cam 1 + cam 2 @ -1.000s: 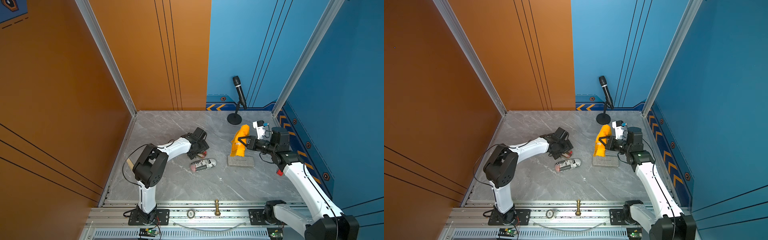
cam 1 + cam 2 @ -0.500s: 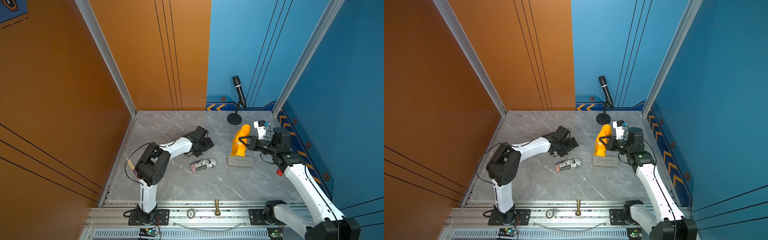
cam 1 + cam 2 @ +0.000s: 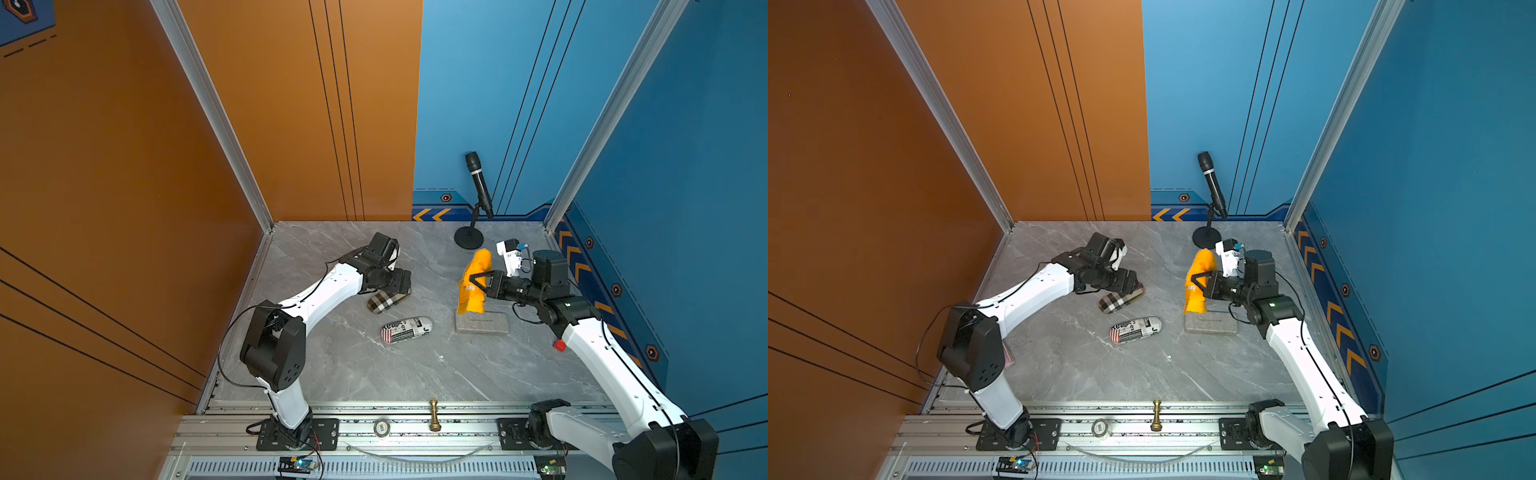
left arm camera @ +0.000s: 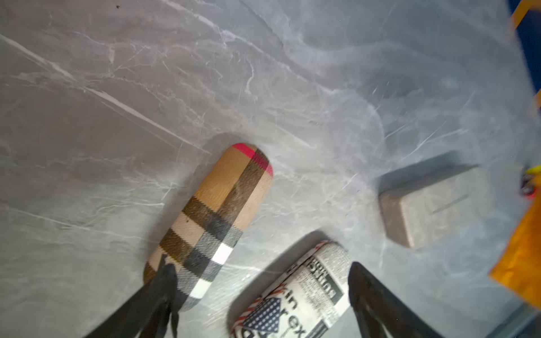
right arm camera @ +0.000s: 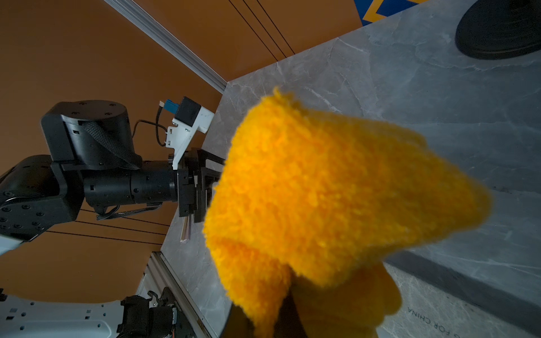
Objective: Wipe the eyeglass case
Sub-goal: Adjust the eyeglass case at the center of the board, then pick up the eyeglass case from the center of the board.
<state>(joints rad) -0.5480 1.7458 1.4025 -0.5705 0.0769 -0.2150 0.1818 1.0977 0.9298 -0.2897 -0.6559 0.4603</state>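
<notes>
**A:** Where does your left gripper (image 3: 402, 289) stand?

**B:** It hangs low over the plaid eyeglass case (image 3: 384, 301), which lies flat on the marble table (image 3: 374, 374). In both top views my gripper hides a part of this case. My jaws are wide apart and nothing is between them.

**A:** What does the wrist camera show?

**B:** In the left wrist view, one finger (image 4: 159, 289) crosses the white-striped end of the plaid eyeglass case. The other finger (image 4: 369, 292) stands beside the newsprint eyeglass case (image 4: 307, 286). I cannot tell whether the first finger really touches the fabric.

**A:** How do the cases lie to each other?

**B:** The plaid one is nearest to my left gripper. The newsprint one lies just beside it, toward the front rail, and they do not touch. The grey block (image 3: 482, 323) lies more to my right side, well apart from the left gripper.

**A:** And your right gripper (image 3: 471, 283)?

**B:** It is clamped on the orange cloth (image 3: 469, 301) and holds it above the table. The cloth hangs down and its lower edge reaches the far edge of the grey block. I cannot tell whether they touch. In the right wrist view the cloth fills most of the picture.
</notes>
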